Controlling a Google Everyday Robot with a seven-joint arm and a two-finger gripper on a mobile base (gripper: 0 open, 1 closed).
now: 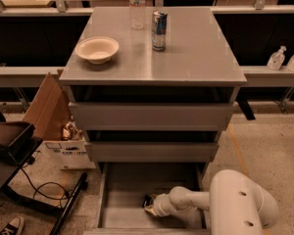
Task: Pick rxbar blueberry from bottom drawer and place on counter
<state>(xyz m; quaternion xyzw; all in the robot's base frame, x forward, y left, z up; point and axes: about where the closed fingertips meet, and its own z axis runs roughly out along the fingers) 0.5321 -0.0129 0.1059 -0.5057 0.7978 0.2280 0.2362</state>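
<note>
One rxbar blueberry [148, 199] lies touching the gripper [151, 208] inside the bottom drawer [122, 190].

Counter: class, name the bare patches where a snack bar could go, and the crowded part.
Bare: the right side of the counter, beyond the can, and the front strip. Crowded: the left side and middle, with bowl, bottle, can. The gripper is down in the bottom drawer.

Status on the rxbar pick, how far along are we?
Done: the bottom drawer is pulled open. In hand: the gripper is down inside it, at the rxbar blueberry; whether it has a grasp can't be confirmed. Left: lift the bar out and set it on the counter, which holds only a bowl, a can and a bottle.
</note>
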